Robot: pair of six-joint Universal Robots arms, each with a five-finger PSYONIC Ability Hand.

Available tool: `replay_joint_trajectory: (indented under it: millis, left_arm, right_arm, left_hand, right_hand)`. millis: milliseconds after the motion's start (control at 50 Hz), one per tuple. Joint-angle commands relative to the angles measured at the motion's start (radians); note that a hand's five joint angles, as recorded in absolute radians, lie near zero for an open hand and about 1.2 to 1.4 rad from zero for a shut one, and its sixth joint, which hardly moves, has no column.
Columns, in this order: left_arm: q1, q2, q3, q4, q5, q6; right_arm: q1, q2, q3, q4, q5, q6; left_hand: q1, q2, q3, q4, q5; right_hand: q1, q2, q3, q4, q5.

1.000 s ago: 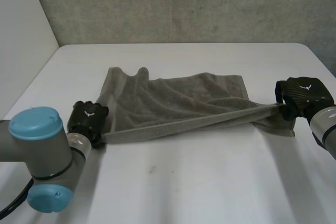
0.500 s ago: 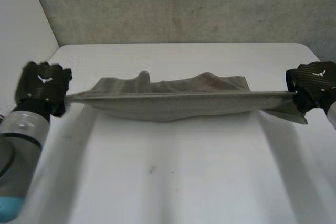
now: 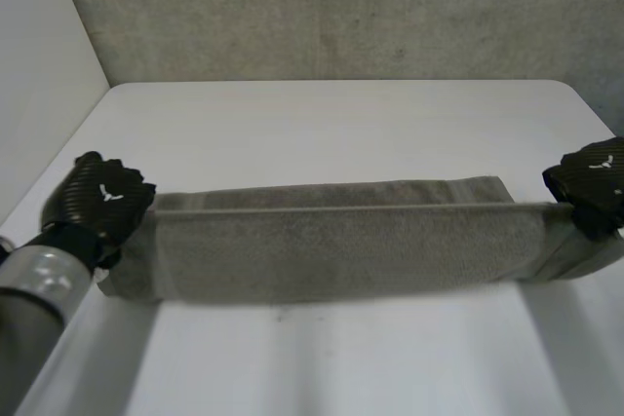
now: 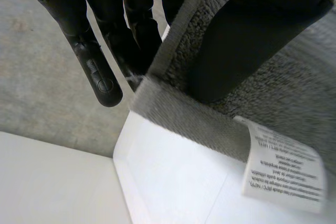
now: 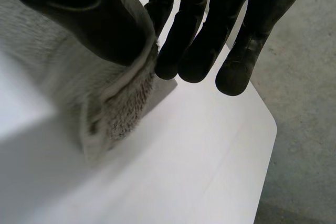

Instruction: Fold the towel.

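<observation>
between left hand (image 3: 102, 204) and right hand (image 3: 593, 182), towel (image 3: 341, 250) stretched, pinched by fingers (image 4: 139, 45).

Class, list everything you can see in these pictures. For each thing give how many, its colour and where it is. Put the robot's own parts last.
towel: one, grey, stretched across the table between the two hands
label: one, white with print, on the towel's edge beside the left hand
table: one, white, under the towel
floor: one, grey, behind the table
left arm: one, grey, at the table's near left side
left hand: one, black, pinching the towel's left end
right hand: one, black, pinching the towel's right end
</observation>
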Motion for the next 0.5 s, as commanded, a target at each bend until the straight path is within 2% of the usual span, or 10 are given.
replay_joint_trajectory:
  millis: [20, 60, 80, 120, 240, 380, 500]
  left_arm:
    - [-0.035, -0.253, 0.115, 0.145, -0.008, -0.004]
    - [-0.049, -0.369, 0.203, 0.161, -0.012, -0.006]
    - [-0.049, -0.37, 0.204, 0.162, -0.012, -0.006]
    - [-0.052, -0.472, 0.295, 0.163, -0.028, -0.004]
    - [-0.052, -0.609, 0.444, 0.165, -0.101, -0.01]
    - [-0.052, -0.653, 0.52, 0.171, -0.11, -0.056]
    - [-0.052, -0.666, 0.549, 0.2, -0.11, -0.098]
  right_arm:
    - [0.043, 0.227, -0.122, -0.147, 0.053, 0.036]
    - [0.088, 0.33, -0.198, -0.21, 0.064, 0.063]
    - [0.088, 0.331, -0.198, -0.21, 0.064, 0.063]
    - [0.105, 0.413, -0.267, -0.266, 0.066, 0.086]
    - [0.117, 0.52, -0.358, -0.351, 0.07, 0.109]
    - [0.137, 0.65, -0.482, -0.383, 0.087, 0.115]
    - [0.148, 0.684, -0.511, -0.388, 0.086, 0.114]
  left_hand:
    - [0.205, 0.179, 0.18, 0.178, 0.193]
    - [0.205, 0.179, 0.18, 0.178, 0.193]
    - [0.205, 0.179, 0.18, 0.178, 0.193]
    - [0.205, 0.179, 0.18, 0.178, 0.193]
    - [0.205, 0.179, 0.18, 0.178, 0.193]
    - [0.205, 0.179, 0.18, 0.178, 0.193]
    - [0.205, 0.179, 0.18, 0.178, 0.193]
  right_hand:
    - [0.057, 0.064, 0.059, 0.057, 0.039]
    - [0.057, 0.064, 0.059, 0.057, 0.039]
    - [0.057, 0.064, 0.059, 0.057, 0.039]
    - [0.057, 0.064, 0.059, 0.057, 0.039]
    - [0.057, 0.064, 0.059, 0.057, 0.039]
    - [0.057, 0.064, 0.059, 0.057, 0.039]
    - [0.057, 0.064, 0.059, 0.057, 0.039]
